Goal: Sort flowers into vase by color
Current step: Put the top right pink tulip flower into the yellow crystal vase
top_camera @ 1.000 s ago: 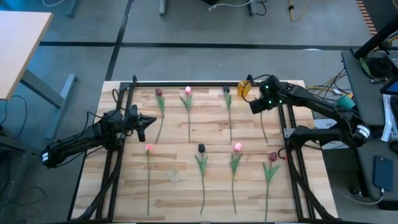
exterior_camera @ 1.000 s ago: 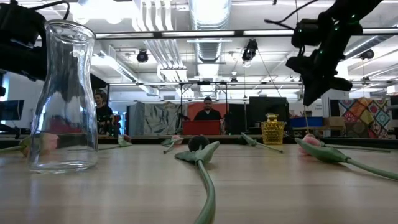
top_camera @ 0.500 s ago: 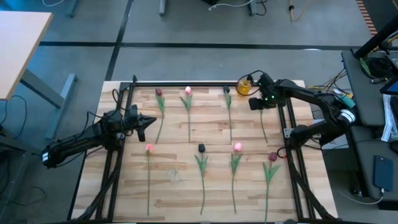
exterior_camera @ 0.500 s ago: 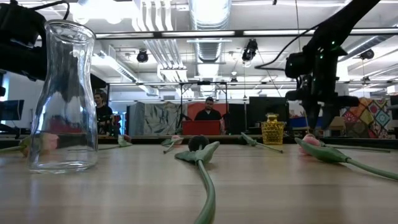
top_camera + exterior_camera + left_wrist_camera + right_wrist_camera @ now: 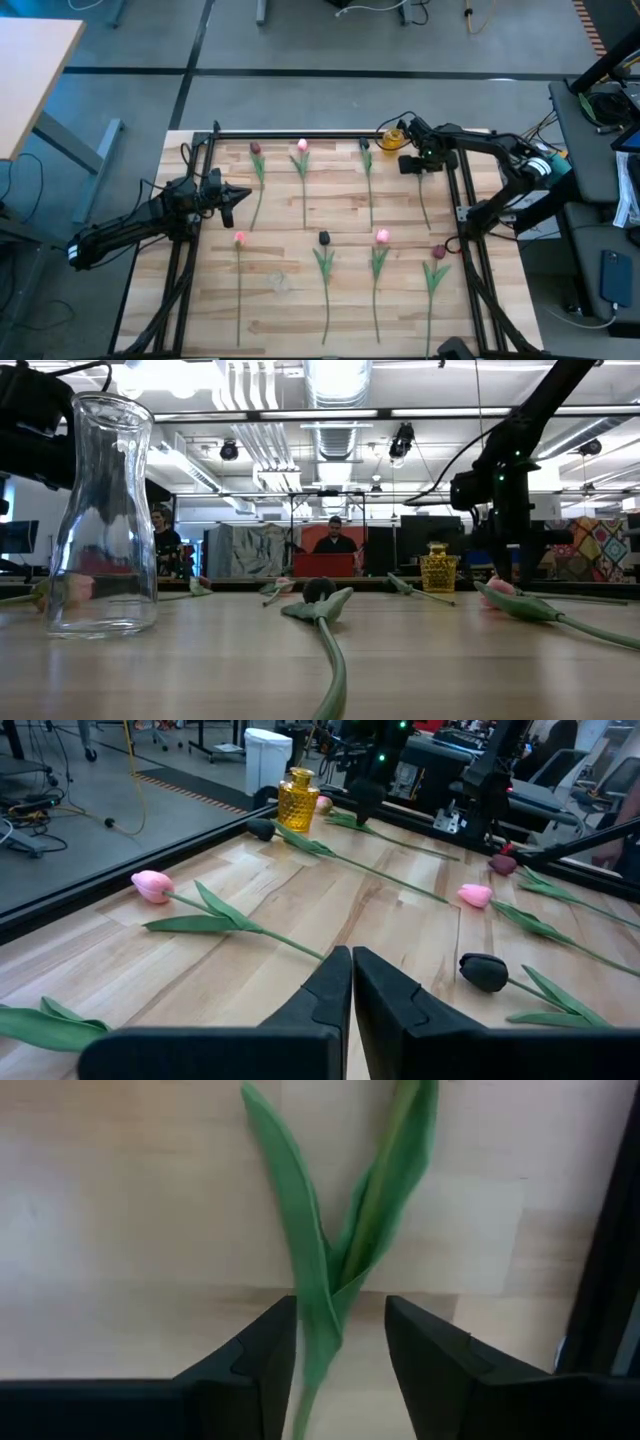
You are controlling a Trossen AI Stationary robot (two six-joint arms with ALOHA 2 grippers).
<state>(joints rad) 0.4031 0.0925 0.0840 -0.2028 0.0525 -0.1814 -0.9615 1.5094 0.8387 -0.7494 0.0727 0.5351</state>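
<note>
Tulips lie in two rows on the wooden table [image 5: 300, 320], pink heads [image 5: 302, 146] and dark heads [image 5: 324, 238] mixed. A small yellow vase [image 5: 392, 140] stands at the far edge. A clear glass vase [image 5: 105, 510] stands near the front. My right gripper [image 5: 340, 1350] points down at the far right, open, one finger on each side of a green stem with leaves [image 5: 335, 1280]. I cannot tell whether it touches the stem. My left gripper [image 5: 232, 197] waits shut above the table's left side.
Black frame rails [image 5: 465, 200] run along the table's sides and far edge, one close beside my right gripper. The yellow vase stands just to the left of that gripper. People sit in the room beyond the far edge [image 5: 335, 540].
My right gripper has tipped from a slant to point straight down. It has come down over the far-right tulip's stem and its fingers have opened. The flowers and my left arm have kept still.
</note>
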